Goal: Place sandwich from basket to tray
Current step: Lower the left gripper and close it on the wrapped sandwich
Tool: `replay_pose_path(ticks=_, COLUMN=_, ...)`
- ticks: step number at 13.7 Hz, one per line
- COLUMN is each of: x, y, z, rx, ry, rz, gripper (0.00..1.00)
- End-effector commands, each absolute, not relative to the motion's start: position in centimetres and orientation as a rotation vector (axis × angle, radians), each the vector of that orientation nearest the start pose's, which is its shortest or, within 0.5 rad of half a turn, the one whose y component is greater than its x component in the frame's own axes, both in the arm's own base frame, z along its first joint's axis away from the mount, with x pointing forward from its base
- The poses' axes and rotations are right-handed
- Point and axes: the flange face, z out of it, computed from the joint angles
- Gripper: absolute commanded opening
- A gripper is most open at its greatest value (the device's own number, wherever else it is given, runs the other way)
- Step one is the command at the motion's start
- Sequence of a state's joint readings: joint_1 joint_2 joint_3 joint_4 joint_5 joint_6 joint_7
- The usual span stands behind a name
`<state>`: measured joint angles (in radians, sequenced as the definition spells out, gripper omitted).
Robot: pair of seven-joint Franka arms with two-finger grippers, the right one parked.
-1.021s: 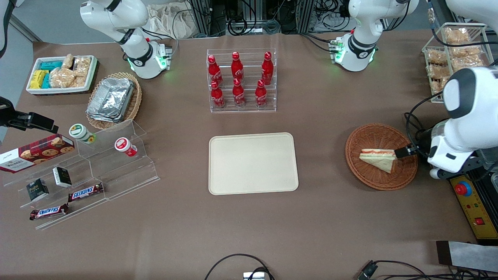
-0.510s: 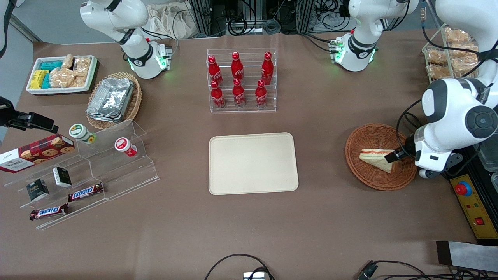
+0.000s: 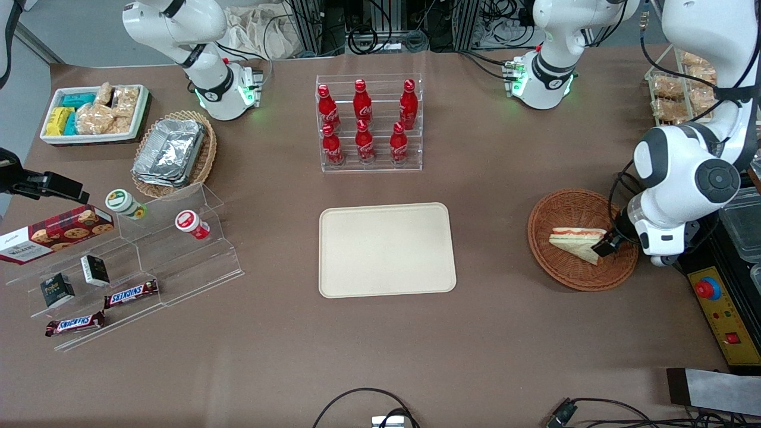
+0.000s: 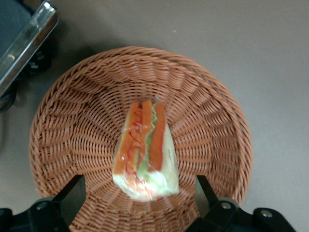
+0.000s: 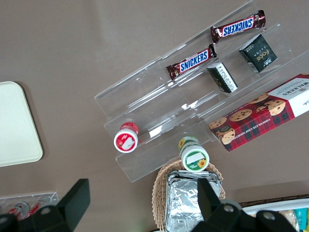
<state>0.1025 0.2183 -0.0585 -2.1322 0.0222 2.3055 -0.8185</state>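
Front view
Sandwich [image 3: 575, 241]: lying in the reddish-brown wicker basket [image 3: 565, 205], filling edge facing away from the camera.
Basket: sitting on the brown counter [image 3: 487, 333] toward the working arm's end, well apart from the tray.
Tray [image 3: 386, 248]: resting flat near the counter's middle, nearer the camera than the rack of red cola bottles [image 3: 364, 122].
Hand [image 3: 604, 246]: hanging low over the basket, one dark fingertip showing just at the sandwich's end nearest the arm.

Left wrist view
Sandwich [image 4: 145, 151]: lying in the basket's hollow [image 4: 207, 116], orange and green layers facing the camera.
Hand [image 4: 137, 200]: standing released, two dark fingers [image 4: 72, 195] spread wide, one on each side of the sandwich's blunt end, not touching it.

Right wrist view
Snickers bars [image 5: 191, 62]: lying on the clear stepped stand [image 5: 159, 92].
Cookie box [image 5: 263, 113]: lying beside two small dark cartons [image 5: 258, 54].
Round tubs [image 5: 126, 140]: standing upright on the stand, one red-lidded, one green-lidded.
Foil containers [image 5: 188, 205]: stacked in a tan wicker basket.
Tray [image 5: 14, 125]: showing two rounded corners.
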Motion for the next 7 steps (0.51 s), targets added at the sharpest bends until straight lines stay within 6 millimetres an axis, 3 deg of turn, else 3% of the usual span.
replay_pose_path(ticks=1, x=55.9, y=3.3, z=29.1, rx=-2.795, ry=-1.42, rz=0.047, gripper=1.0)
replay_pose_path(ticks=7, x=55.5, y=3.2, z=25.8, rx=-2.719, ry=-1.52, rz=0.117, gripper=1.0)
